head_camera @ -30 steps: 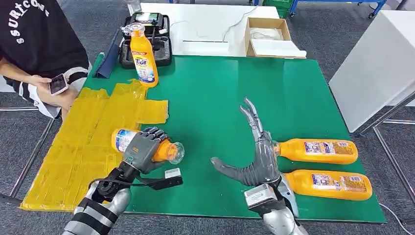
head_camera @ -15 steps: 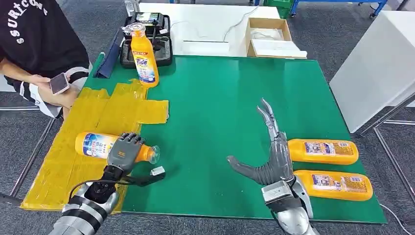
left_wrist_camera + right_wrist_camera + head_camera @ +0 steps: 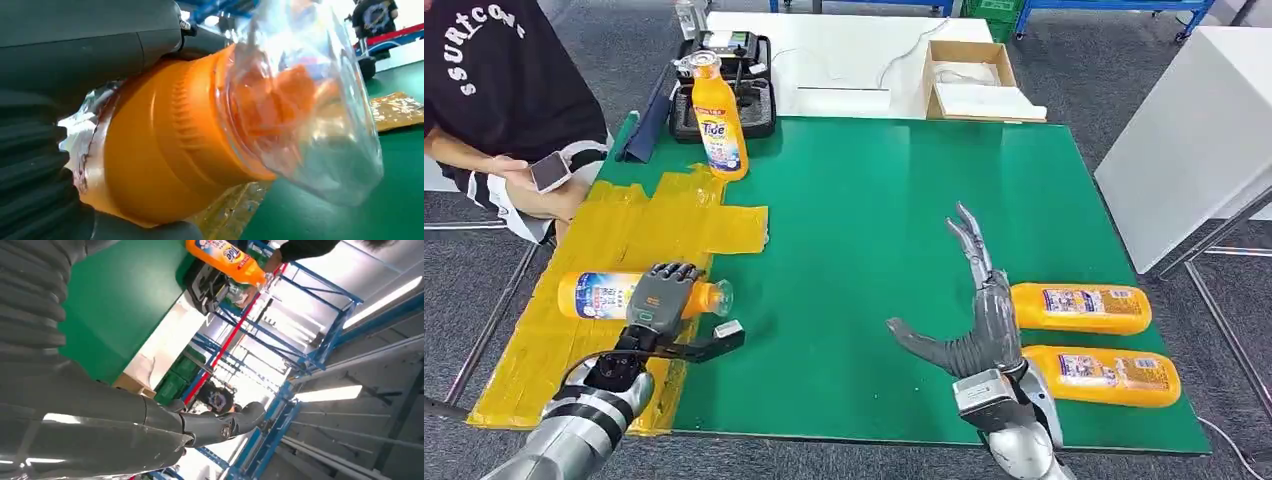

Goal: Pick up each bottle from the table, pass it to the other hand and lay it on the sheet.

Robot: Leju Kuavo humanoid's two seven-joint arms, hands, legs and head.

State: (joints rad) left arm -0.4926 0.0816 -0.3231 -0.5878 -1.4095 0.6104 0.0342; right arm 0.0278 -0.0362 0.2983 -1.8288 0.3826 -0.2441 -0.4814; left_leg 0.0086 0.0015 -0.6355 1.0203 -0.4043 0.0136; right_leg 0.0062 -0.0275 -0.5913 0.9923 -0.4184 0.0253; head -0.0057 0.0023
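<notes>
Left hand (image 3: 662,296) releases the orange plastic bottle (image 3: 614,296) lying over the yellow sheet (image 3: 574,330); right hand (image 3: 972,335) splayed, empty. Risk: once let go, the round bottle may roll off the sheet's edge.

Light: bright, even, coming from ceiling tubes (image 3: 327,393).
Glare: washing out the clear cap (image 3: 305,95).
Shadows: lying soft on the counter (image 3: 874,210).
Focus: near bottle (image 3: 165,150) blurring slightly.

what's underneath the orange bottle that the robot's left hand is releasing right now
The yellow plastic sheet lies under the orange bottle with the clear cap being released by the left hand. The clear cap pokes out past the sheet's edge, over the green table mat. Whether the bottle touches the sheet is hidden.
</notes>
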